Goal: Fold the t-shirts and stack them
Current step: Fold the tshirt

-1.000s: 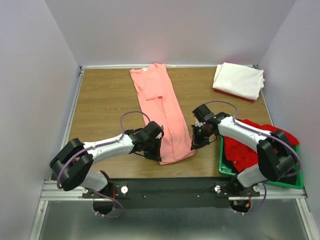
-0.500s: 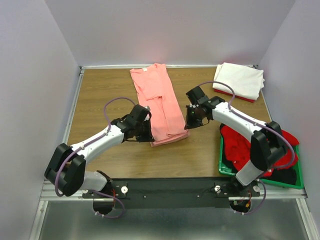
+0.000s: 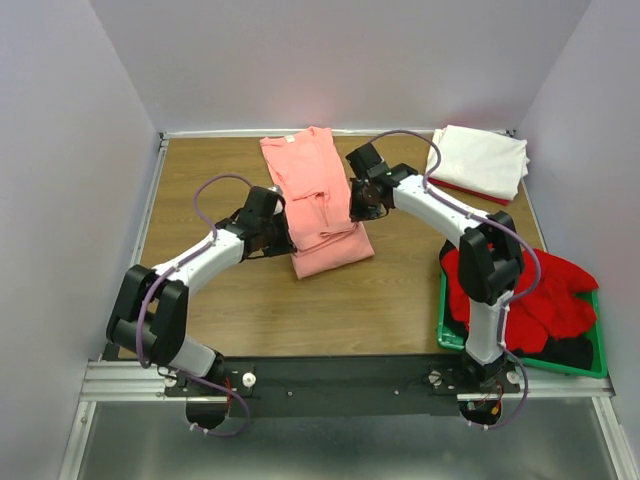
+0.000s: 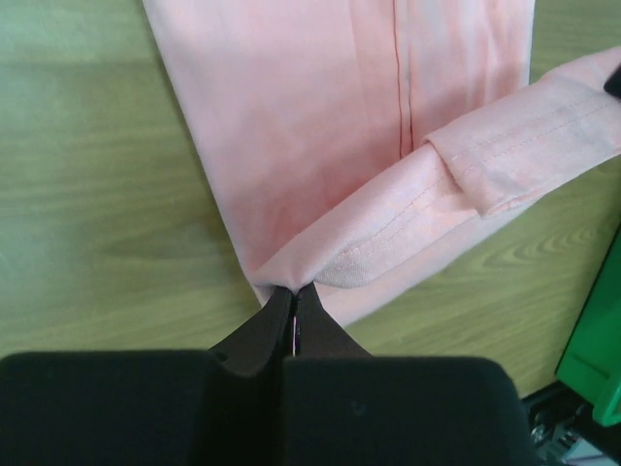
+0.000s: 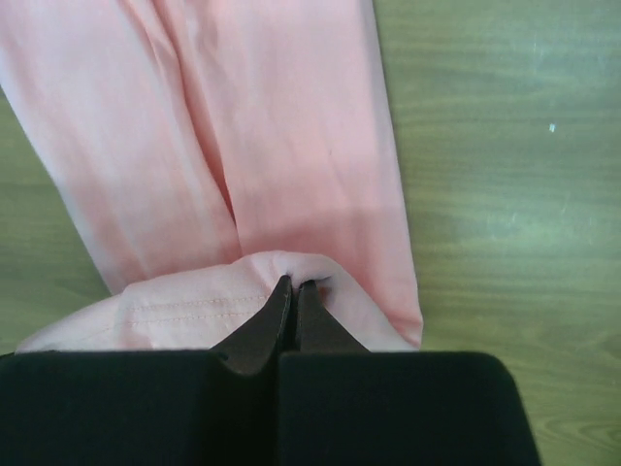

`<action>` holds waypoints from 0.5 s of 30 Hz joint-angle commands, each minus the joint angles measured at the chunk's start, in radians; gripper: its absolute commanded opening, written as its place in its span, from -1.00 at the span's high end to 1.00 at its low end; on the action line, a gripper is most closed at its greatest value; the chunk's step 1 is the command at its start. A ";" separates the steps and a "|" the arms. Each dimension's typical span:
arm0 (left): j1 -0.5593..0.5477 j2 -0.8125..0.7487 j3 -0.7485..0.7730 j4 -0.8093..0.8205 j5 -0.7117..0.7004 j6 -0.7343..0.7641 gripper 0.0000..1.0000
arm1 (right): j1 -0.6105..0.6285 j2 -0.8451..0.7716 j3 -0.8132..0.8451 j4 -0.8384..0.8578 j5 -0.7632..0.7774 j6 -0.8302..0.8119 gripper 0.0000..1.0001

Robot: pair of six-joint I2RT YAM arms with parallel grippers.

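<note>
From above, one salmon-pink cloth t-shirt (image 3: 318, 190) lies lengthwise on the brown wooden table (image 3: 222, 283), with its near end doubled back over itself. Two claws pinch the folded-over hem, the left gripper (image 3: 275, 218) on one edge and the right gripper (image 3: 355, 205) on the other. One folded white t-shirt (image 3: 478, 158) rests on one red folded t-shirt (image 3: 470, 191) at the far right corner. One green plastic crate (image 3: 595, 368) holds crumpled red cloth (image 3: 545, 290) and dark cloth (image 3: 570, 352).

At the left wrist, the left gripper (image 4: 294, 291) is clamped tight on a hem corner of the salmon-pink cloth t-shirt (image 4: 320, 126).

At the right wrist, the right gripper (image 5: 291, 283) likewise nips the pink hem (image 5: 194, 316).
</note>
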State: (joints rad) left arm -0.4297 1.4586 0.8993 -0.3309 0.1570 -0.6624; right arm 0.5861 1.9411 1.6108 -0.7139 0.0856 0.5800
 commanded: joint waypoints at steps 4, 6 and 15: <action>0.071 0.120 0.101 0.066 0.006 0.082 1.00 | -0.003 0.131 0.165 0.001 0.134 -0.063 0.99; 0.088 0.138 0.131 0.062 -0.004 0.093 1.00 | -0.006 0.171 0.214 0.001 0.141 -0.071 0.99; 0.147 0.262 0.222 0.084 0.024 0.149 1.00 | -0.023 0.285 0.356 0.001 0.172 -0.100 0.99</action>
State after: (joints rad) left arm -0.3008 1.6791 1.0859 -0.2596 0.1696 -0.5632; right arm 0.5770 2.1780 1.9072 -0.7090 0.1944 0.5106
